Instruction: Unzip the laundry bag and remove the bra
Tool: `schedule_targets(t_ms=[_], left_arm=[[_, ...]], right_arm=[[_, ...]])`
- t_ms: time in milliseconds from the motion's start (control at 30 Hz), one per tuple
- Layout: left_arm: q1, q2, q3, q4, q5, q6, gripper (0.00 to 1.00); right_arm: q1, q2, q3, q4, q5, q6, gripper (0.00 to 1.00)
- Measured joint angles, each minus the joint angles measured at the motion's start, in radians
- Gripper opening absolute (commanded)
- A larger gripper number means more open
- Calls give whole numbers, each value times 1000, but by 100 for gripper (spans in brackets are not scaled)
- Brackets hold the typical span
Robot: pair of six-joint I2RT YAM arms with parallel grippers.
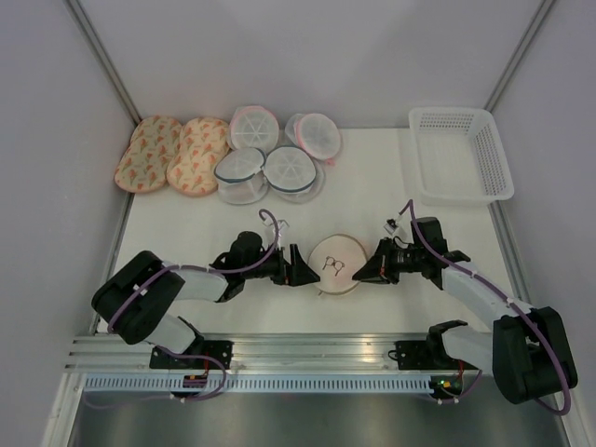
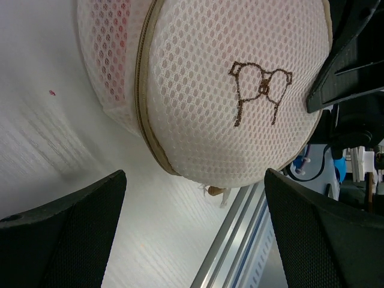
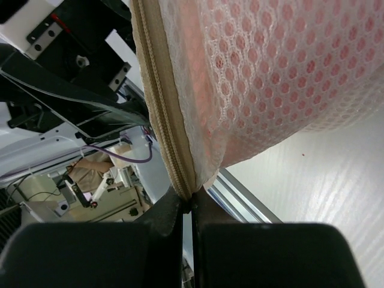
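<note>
We find the laundry bag [image 1: 337, 264] near the middle of the worktop's [image 1: 372, 200] near edge, between the two grippers. It is a round pale mesh pouch with its dark scribble mark [image 2: 259, 90] facing up in the overhead view. The zip [image 3: 162, 102] runs round its rim and looks done up along the stretch we can see. Pink cloth, the bra [image 3: 288, 72], shows through the mesh, so it is inside the bag.

The right gripper [image 3: 187, 204] has its jaws pressed together on the bag's right rim, pinching the zip seam. We cannot tell whether the zip pull is in the pinch.

The left gripper [image 2: 195, 174] is spread wide at the bag's left side. The bag sits just ahead of the gap, and we see no contact.

At the far left corner lie orange-patterned pouches [image 1: 172, 154], and white mesh pouches [image 1: 270, 154] lie just beside them. A white basket [image 1: 461, 154] sits at the far right corner.
</note>
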Motion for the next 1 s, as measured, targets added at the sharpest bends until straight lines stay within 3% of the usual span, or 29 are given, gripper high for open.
schedule_targets(t_ms=[300,367,667,733,767,867,933,967,1000], left_arm=[[-14,127,3,213,-64,-42,99],[-14,183,13,262,-69,-69,92],[-14,261,28,417,-61,-179,28],[-14,255,26,417,-60,-192,7],[-14,249,24,417,-60,-196,2],[-16,210,16,411,-58,-213,2],[-20,168,6,401,-61,-220,2],[-22,146,0,387,-66,-227,2],[-25,114,-9,369,-72,-231,2]], right_arm=[[0,35,-35,152,-59,100,1],[0,37,-39,166,-65,111,0],[-2,36,-39,166,-55,97,0],[-2,36,-39,146,-40,74,0],[-1,36,-37,129,-29,61,0],[0,35,-15,56,22,4,1],[2,34,13,9,53,-30,17],[4,29,30,-17,77,-50,37],[6,19,47,-43,102,-69,46]])
